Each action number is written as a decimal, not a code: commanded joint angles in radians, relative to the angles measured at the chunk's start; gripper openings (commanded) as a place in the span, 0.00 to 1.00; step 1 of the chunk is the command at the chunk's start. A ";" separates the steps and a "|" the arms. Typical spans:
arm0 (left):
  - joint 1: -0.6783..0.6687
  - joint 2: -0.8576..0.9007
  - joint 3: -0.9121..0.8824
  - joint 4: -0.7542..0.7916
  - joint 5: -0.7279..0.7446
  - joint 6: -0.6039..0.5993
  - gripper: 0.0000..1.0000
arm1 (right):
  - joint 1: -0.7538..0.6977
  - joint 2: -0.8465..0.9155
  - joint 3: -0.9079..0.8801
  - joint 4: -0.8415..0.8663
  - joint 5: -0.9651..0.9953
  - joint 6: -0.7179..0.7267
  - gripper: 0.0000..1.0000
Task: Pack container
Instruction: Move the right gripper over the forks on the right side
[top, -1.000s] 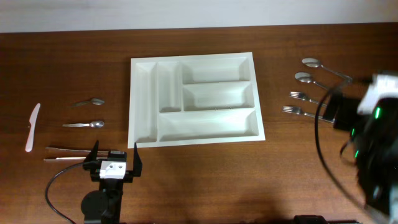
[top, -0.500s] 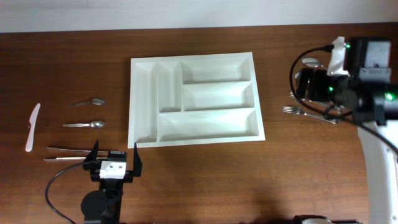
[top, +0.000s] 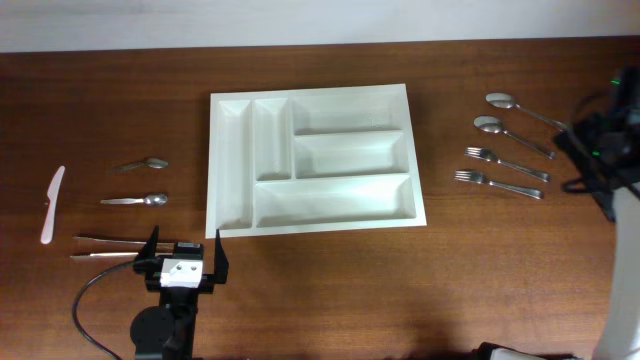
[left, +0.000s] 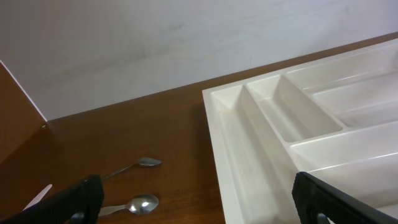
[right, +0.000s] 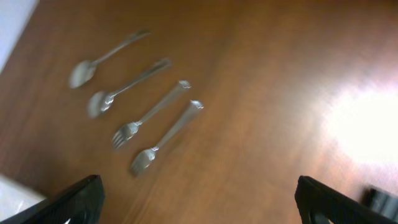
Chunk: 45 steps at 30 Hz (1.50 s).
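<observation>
Fingers (left: 79, 198) wide on both our grippers, nothing held. Our left gripper (top: 185, 248) sits just before the tray (top: 232, 110), mid-table. Our right gripper (right: 208, 202) hovers beyond two spoons (top: 500, 101) and two forks (top: 480, 154), right of it. Small spoons (top: 150, 162) and a white knife (top: 52, 205) lie left.

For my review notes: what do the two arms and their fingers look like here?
The left arm has black round joints, a white-and-silver block between two black pointed fingers, and a thin black cable looping beside it. The right arm has black housing with small green lights, black cables, and a white lower link. In both wrist views the fingers are plain black.
</observation>
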 joint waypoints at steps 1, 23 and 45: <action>0.003 -0.006 -0.007 0.003 -0.004 0.012 0.99 | -0.034 -0.006 0.015 -0.048 -0.021 0.048 0.99; 0.003 -0.006 -0.007 0.003 -0.004 0.012 0.99 | -0.040 0.253 0.012 -0.123 -0.150 0.506 0.98; 0.003 -0.006 -0.007 0.003 -0.003 0.012 0.99 | -0.041 0.483 0.012 -0.005 -0.243 0.761 0.99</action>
